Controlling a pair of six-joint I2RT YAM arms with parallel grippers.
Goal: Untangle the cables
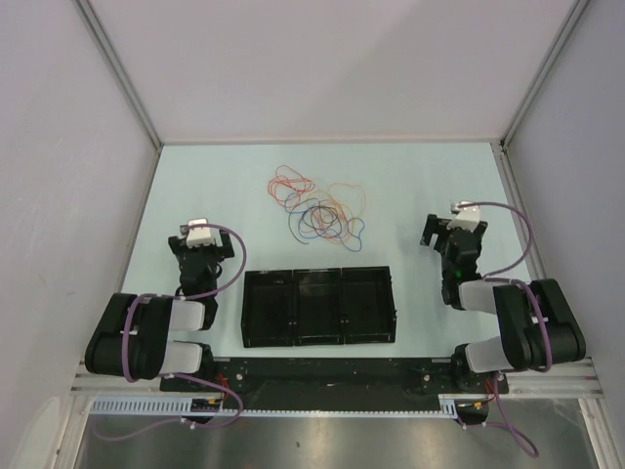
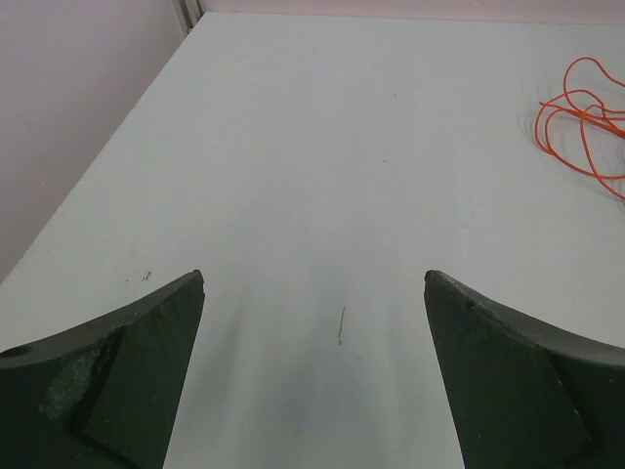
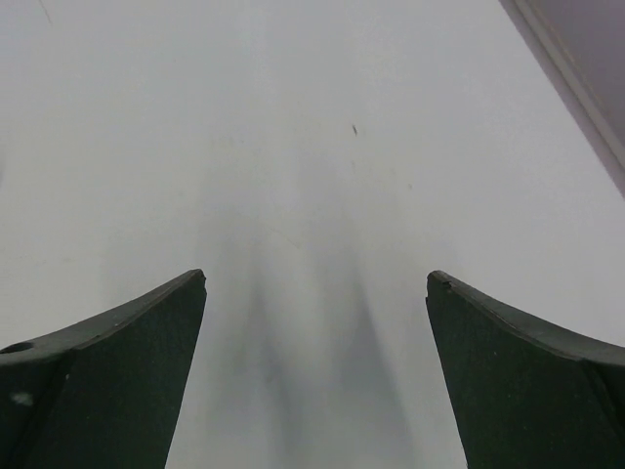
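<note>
From my seat at the controls, I see the cables (image 1: 317,205), a loose tangle of hair-thin looped wires in orange, red, blue and yellow, lying on the far middle of the pale, flat tabletop (image 1: 420,176). The orange and red loops sit at the tangle's left and far side, the blue strands are bunched near its middle, and a yellowish-orange loop spreads to the right. The heap lies beyond the black plastic tray with three compartments (image 1: 317,271) and is apart from it.

My left claw (image 1: 198,241) stands to the left of the tray, pointing away from the bases. The tangle is ahead of it and off to its right, well apart. In the left wrist view the claw (image 2: 314,278) is spread wide, with its dark fingers (image 2: 117,371) far from each other and gripping nothing. Only a few orange loops (image 2: 576,117) show at the upper right edge, far ahead of the fingertips and to the right of them.

My right claw (image 1: 451,234) stands to the right of the tray, nearer the right wall. The tangle is to its left and a little farther out, not touching it. In the right wrist view this claw (image 3: 317,278) is also spread wide, and the tabletop shows between its dark fingers (image 3: 518,381). I cannot make out any strand in that view.
</note>
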